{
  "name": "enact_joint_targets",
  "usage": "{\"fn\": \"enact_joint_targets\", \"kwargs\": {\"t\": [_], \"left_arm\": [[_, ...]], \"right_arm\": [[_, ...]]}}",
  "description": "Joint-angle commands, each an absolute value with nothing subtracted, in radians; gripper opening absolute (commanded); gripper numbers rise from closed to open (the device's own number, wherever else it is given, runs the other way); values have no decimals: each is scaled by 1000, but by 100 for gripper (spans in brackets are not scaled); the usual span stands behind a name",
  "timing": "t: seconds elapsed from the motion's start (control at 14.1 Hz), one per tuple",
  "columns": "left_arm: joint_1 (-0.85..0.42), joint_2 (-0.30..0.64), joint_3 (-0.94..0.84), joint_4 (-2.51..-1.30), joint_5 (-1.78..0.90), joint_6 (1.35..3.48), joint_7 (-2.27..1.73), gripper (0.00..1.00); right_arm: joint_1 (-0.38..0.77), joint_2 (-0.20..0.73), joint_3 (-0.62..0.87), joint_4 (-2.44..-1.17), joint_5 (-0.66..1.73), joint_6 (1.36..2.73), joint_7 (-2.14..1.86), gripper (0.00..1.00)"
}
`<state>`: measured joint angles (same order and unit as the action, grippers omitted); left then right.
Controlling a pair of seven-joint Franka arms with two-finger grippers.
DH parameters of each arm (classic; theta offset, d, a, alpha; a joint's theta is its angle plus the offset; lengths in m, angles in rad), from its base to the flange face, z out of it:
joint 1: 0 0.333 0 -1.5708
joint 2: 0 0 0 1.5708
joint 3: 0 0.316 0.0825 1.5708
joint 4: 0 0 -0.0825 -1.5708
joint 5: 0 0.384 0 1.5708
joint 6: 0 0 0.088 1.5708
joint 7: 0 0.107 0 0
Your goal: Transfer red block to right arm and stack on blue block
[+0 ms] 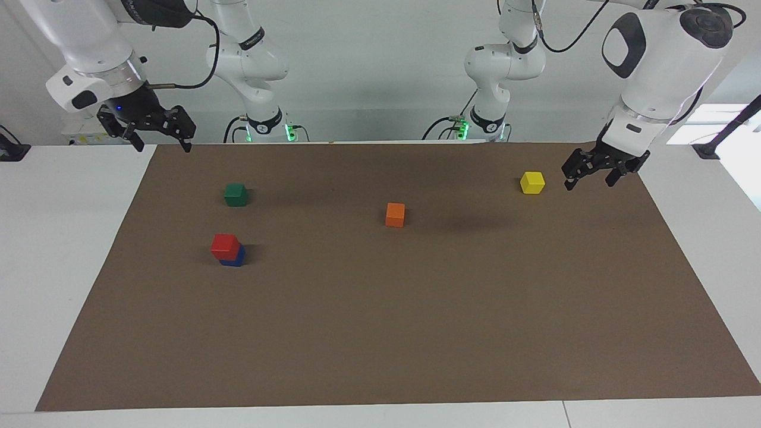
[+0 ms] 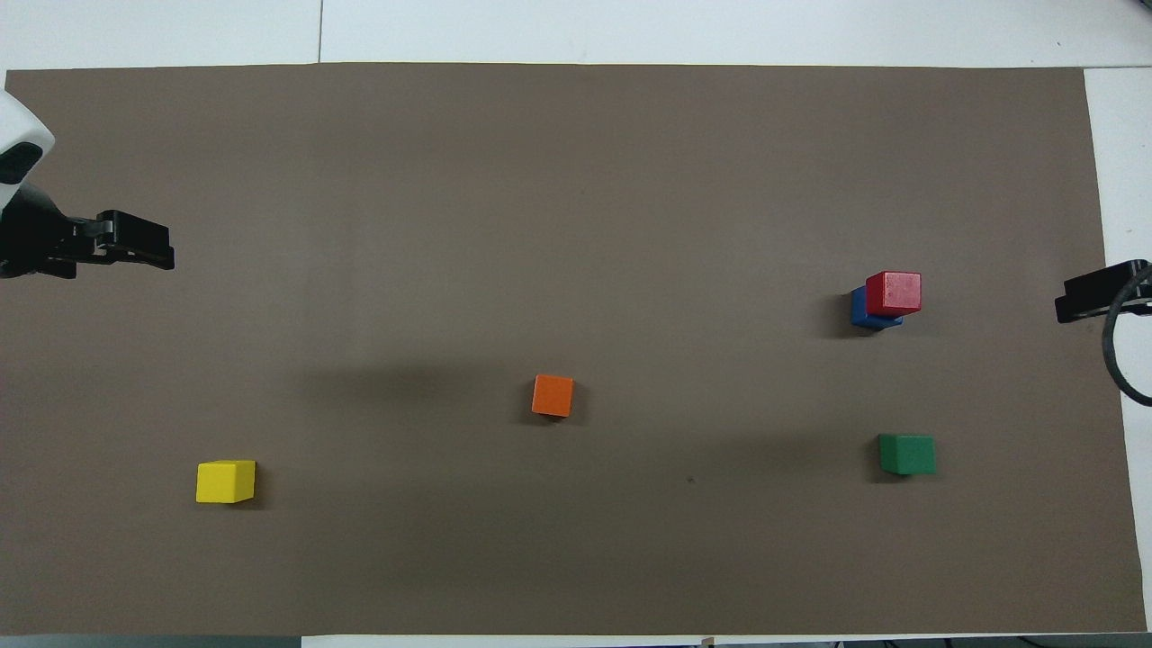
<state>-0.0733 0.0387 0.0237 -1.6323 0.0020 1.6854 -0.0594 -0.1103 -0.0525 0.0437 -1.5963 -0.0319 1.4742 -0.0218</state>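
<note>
Open brown mat surrounds the red block stacked on the blue block; green block is apparently the nearest obstacle.

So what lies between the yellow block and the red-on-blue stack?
The orange block alone, roughly midway between the yellow block and the red block on the blue block; the overhead view shows it best.

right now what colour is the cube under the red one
Deep blue: the blue block under the red block shows best in the overhead view.
</note>
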Motion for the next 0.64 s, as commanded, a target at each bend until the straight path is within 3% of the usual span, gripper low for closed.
{"fn": "enact_joint_targets", "kwargs": {"t": [0.0,0.57], "left_arm": [[-71,21,23,-1646,-15,1677,-69,100],[-69,21,23,-1646,-15,1678,-71,100]], "right_arm": [[-121,-75,54,-1631,-17,1529,11,100],[-126,-77,54,-1632,-17,1526,18,100]]}}
